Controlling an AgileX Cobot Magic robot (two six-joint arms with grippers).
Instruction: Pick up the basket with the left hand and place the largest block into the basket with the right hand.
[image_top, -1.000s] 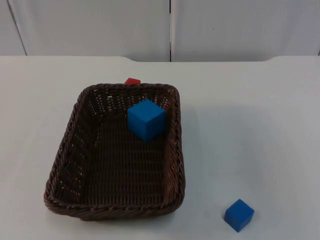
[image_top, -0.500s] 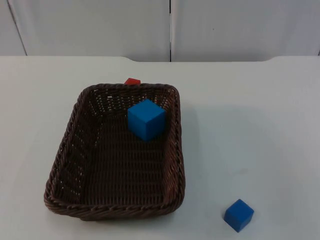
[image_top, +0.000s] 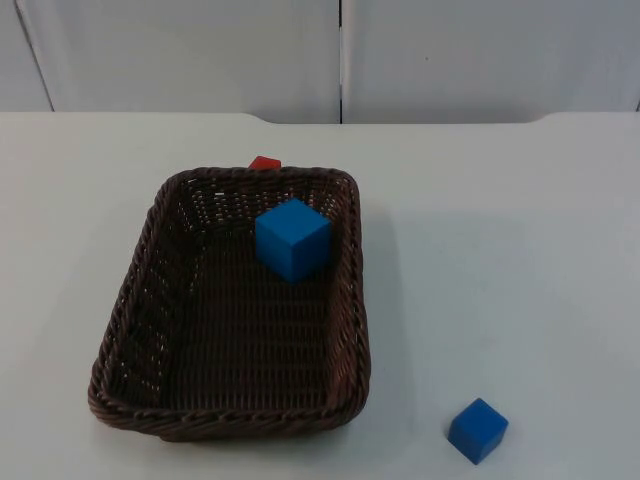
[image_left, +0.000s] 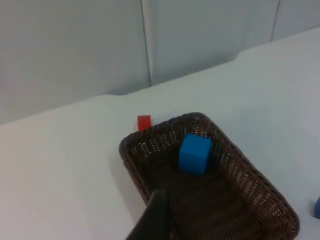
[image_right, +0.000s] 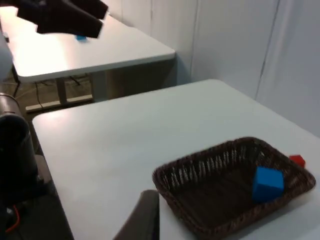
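A dark brown wicker basket (image_top: 130, 300) rests on the white table, left of centre. Inside it, near the far right corner, sits the large blue block (image_top: 292, 238). A small blue block (image_top: 478, 430) lies on the table to the front right of the basket. A small red block (image_top: 265, 163) peeks out just behind the far rim. My left gripper (image_left: 152, 222) waits high above the table, looking down on the basket (image_left: 131, 160) and the large block (image_left: 194, 153). My right gripper (image_right: 142, 220) also waits high and well back from the basket (image_right: 200, 162) and the block (image_right: 267, 184).
The grey partition wall (image_top: 340, 50) closes the table's far edge. In the right wrist view a second white table (image_right: 85, 50) stands beyond this one, and a black robot base (image_right: 17, 150) rises beside the table's edge.
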